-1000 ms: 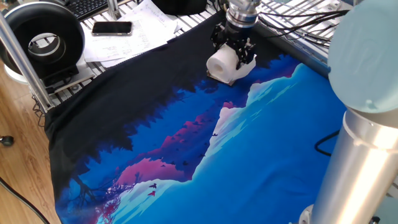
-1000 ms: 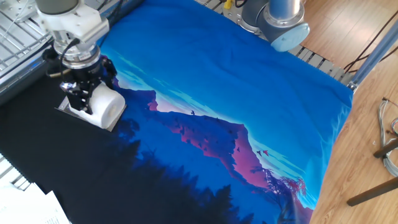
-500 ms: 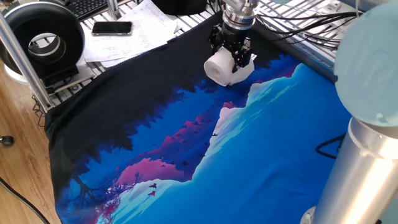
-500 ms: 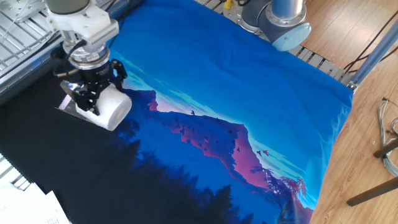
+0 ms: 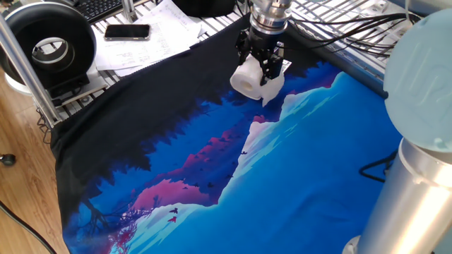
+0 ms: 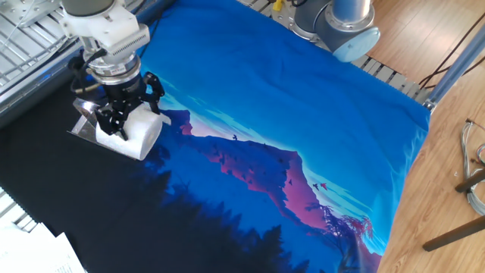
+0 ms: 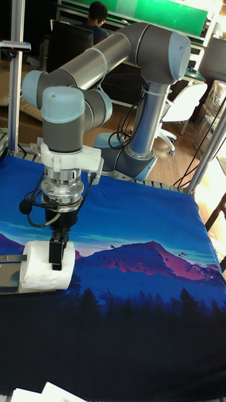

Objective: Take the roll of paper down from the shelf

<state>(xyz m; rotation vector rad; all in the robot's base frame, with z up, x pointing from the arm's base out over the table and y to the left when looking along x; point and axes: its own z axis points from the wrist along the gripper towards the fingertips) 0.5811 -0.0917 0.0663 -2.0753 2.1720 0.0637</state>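
Note:
The white roll of paper (image 5: 247, 80) lies on its side at the far end of the cloth, seen also as the roll (image 6: 142, 133) and the roll (image 7: 43, 267). My gripper (image 5: 260, 62) comes down on it from above and is open around the roll, one finger (image 7: 57, 252) across its end face. The small silvery shelf (image 6: 86, 127) stands just behind and beside the roll, its base partly hidden by the roll and the gripper. A strip of the shelf (image 7: 9, 272) pokes out to the roll's left.
A blue mountain-print cloth (image 5: 304, 169) covers the table. A big black spool (image 5: 46, 39), a phone (image 5: 127, 31) and papers (image 5: 159, 32) lie beyond its edge. Wire grid racks (image 6: 23, 30) stand beside the shelf. The arm's base (image 6: 333, 19) sits at the far edge.
The gripper has shifted sideways with the roll between its open fingers, nudging the roll a little toward the blue part of the cloth. The shelf has stayed where it was.

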